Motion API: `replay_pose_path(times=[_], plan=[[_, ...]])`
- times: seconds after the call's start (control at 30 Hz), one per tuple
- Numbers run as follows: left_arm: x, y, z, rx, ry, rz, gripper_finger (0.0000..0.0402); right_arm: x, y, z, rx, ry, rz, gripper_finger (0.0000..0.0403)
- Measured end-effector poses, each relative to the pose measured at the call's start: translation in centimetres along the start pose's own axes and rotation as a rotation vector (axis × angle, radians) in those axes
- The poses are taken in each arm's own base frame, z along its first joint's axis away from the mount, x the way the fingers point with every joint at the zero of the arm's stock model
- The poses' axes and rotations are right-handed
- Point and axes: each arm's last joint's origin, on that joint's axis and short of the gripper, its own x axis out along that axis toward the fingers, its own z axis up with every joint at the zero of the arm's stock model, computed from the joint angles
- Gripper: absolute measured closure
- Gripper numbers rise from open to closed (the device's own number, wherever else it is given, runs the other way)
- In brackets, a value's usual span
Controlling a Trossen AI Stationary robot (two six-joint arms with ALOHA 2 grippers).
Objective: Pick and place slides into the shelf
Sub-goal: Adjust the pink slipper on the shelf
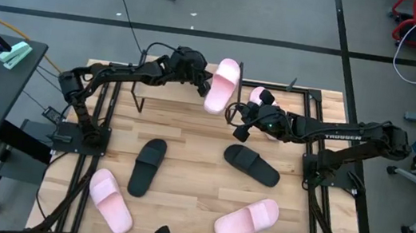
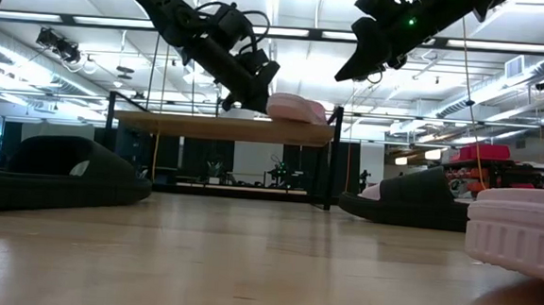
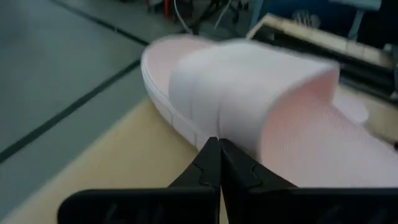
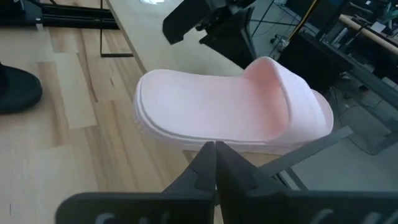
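High view: the left gripper [image 1: 200,83] is reaching over the shelf [image 1: 121,73] at the desk's far edge, touching the side of a pink slide [image 1: 222,86] that is lying on the shelf's wooden top, long axis running front to back across the board. The right gripper [image 1: 242,114] is hovering just beside that slide's front end, over a second pink slide [image 1: 259,96] on the desk beside the shelf. Two black slides [image 1: 147,166] and two more pink ones are lying on the desk [image 1: 189,134], in front of the shelf.

Low view: the pink slide [image 2: 296,107] is sitting flat on the shelf top [image 2: 221,127], the left gripper [image 2: 242,99] low against it, the right gripper [image 2: 365,47] slightly higher.

Left wrist view: the left gripper's fingers [image 3: 210,163] are pressed together, tips touching the slide's sole edge [image 3: 249,99], gripping nothing.

Right wrist view: the right gripper's fingers [image 4: 211,163] are likewise pressed together, empty, the slide on the shelf just ahead.
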Motion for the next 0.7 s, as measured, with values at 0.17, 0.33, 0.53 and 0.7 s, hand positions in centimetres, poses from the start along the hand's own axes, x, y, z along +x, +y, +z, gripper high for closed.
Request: replay_pose_path(times=[0.17, 0.33, 0.53, 0.7], plan=[[0.0, 0.2, -0.2, -0.002, 0.023, 0.011, 0.0400, 0.0, 0.0, 0.0, 0.003, 0.001, 0.002, 0.0394], [-0.3, 0.5, -1.0, -0.002, 0.118, 0.058, 0.0395, 0.0, 0.5, -0.3, 0.065, 0.023, 0.178, 0.0399], [-1.5, -0.8, -0.7, 0.028, 0.150, 0.038, 0.0396, -0.1, 0.8, -0.2, 0.080, 0.022, 0.283, 0.0400], [-1.7, -2.7, -0.9, 0.046, 0.165, -0.001, 0.0398, -0.1, 0.8, -0.1, 0.087, 0.006, 0.282, 0.0399]])
